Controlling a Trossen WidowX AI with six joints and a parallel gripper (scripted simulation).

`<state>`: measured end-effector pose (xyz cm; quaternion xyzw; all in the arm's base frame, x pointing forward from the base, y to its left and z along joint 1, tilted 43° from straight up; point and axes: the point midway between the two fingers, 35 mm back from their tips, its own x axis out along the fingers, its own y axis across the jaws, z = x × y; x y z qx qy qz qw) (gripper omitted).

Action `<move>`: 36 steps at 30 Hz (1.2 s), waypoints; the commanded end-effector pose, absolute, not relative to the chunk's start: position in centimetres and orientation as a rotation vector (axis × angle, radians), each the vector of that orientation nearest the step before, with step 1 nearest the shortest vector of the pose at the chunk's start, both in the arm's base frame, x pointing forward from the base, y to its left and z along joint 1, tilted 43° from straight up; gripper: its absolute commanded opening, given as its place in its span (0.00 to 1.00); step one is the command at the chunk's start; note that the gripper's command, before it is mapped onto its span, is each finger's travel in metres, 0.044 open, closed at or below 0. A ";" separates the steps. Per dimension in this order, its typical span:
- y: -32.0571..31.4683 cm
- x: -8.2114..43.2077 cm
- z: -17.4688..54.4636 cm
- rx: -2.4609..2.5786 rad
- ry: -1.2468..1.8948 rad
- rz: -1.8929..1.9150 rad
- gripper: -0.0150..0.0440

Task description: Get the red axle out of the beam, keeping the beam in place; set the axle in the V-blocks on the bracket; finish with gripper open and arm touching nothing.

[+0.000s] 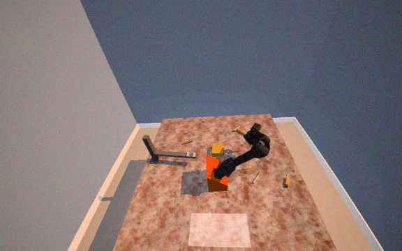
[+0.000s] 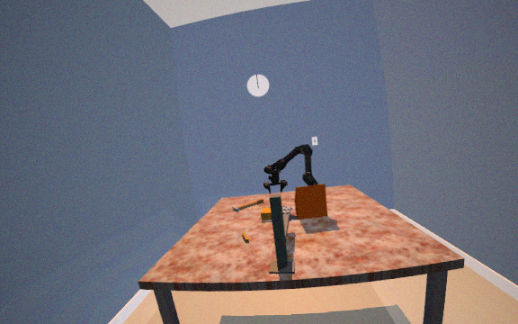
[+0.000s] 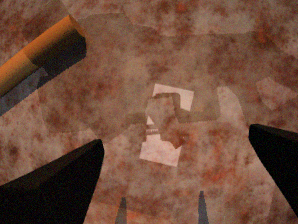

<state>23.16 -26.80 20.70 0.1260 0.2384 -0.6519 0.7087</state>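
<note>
My gripper [image 1: 252,135] [image 2: 276,191] [image 3: 176,139] is open and empty, pointing down above the table; its wide-spread fingers frame bare table in the wrist view. A dark upright post [image 1: 148,144] [image 2: 278,234] carries a long grey arm [image 1: 173,154] with small pale blocks [image 1: 190,155] [image 2: 287,210] at its far end. A yellow block [image 1: 218,150] [image 2: 265,213] sits near that end, on the gripper's side. Which of these is the beam and which the bracket is too small to tell. The red axle cannot be made out in any view.
A hammer [image 1: 240,131] [image 2: 248,205] [image 3: 45,47] lies close beside the gripper. An orange wedge-shaped stand [image 1: 213,167] [image 2: 311,202] is at the arm's base. A short yellow tool [image 1: 187,142] [image 2: 245,237], a thin pale tool [image 1: 255,178] and an orange-handled tool [image 1: 286,181] lie on the table.
</note>
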 end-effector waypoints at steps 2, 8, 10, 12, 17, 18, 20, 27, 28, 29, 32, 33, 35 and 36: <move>-21.2 24.7 14.6 -0.339 1.212 -0.952 1.00; -17.5 24.6 11.5 -0.777 1.541 -0.483 1.00; -16.2 24.3 10.6 -0.926 1.627 -0.302 1.00; -15.0 24.0 9.7 -1.074 1.700 -0.109 1.00; -13.7 23.5 8.8 -1.233 1.763 0.115 1.00; -13.7 23.5 8.8 -1.233 1.763 0.115 1.00; -13.7 23.5 8.8 -1.233 1.763 0.115 1.00; -13.7 23.5 8.8 -1.233 1.763 0.115 1.00; -13.7 23.5 8.8 -1.233 1.763 0.115 1.00; -13.9 23.5 8.6 -1.233 1.763 0.115 1.00; -15.2 23.5 7.3 -1.233 1.763 0.115 1.00; -15.6 23.4 6.8 -1.234 1.763 0.114 1.00; -16.1 23.3 6.3 -1.234 1.764 0.113 1.00; -16.1 23.3 6.3 -1.234 1.764 0.113 1.00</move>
